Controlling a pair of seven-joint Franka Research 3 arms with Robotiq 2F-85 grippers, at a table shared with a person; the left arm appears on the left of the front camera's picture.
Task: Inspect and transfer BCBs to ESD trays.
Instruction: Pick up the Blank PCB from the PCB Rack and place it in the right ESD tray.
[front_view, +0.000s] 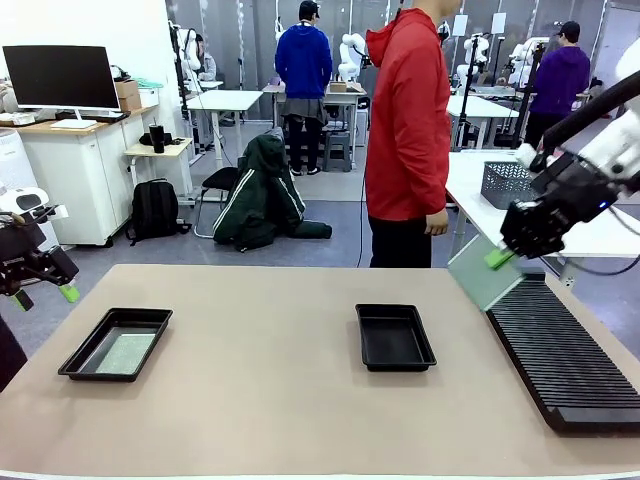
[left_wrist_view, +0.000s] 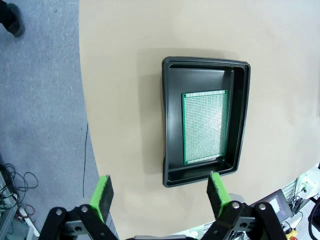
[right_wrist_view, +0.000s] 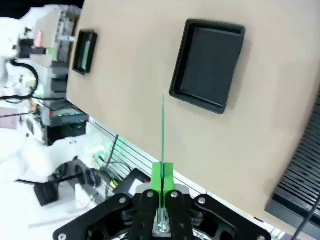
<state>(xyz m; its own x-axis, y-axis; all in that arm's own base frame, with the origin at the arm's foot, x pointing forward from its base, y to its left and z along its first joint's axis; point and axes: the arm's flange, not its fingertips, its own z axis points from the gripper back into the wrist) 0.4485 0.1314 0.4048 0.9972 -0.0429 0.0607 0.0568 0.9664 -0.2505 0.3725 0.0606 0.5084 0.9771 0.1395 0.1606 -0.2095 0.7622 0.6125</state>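
Two black ESD trays lie on the tan table. The left tray (front_view: 72, 362) (left_wrist_view: 170, 125) holds a green BCB (front_view: 126, 352) (left_wrist_view: 205, 127) flat on its floor. The middle tray (front_view: 394, 337) (right_wrist_view: 207, 62) has nothing in it. My right gripper (front_view: 500, 258) (right_wrist_view: 162, 175) is shut on a second BCB (front_view: 482, 275) (right_wrist_view: 163, 130), which hangs tilted in the air above the far end of the ribbed rack; the right wrist view sees it edge-on. My left gripper (front_view: 45, 296) (left_wrist_view: 160, 192) hovers open at the table's left edge, above the near end of the left tray, nothing between its fingers.
A long black ribbed rack (front_view: 565, 355) lies along the table's right side. A person in a red jacket (front_view: 408, 130) stands at the far side, turned sideways. A grey mesh basket (front_view: 505, 185) sits on a white table behind.
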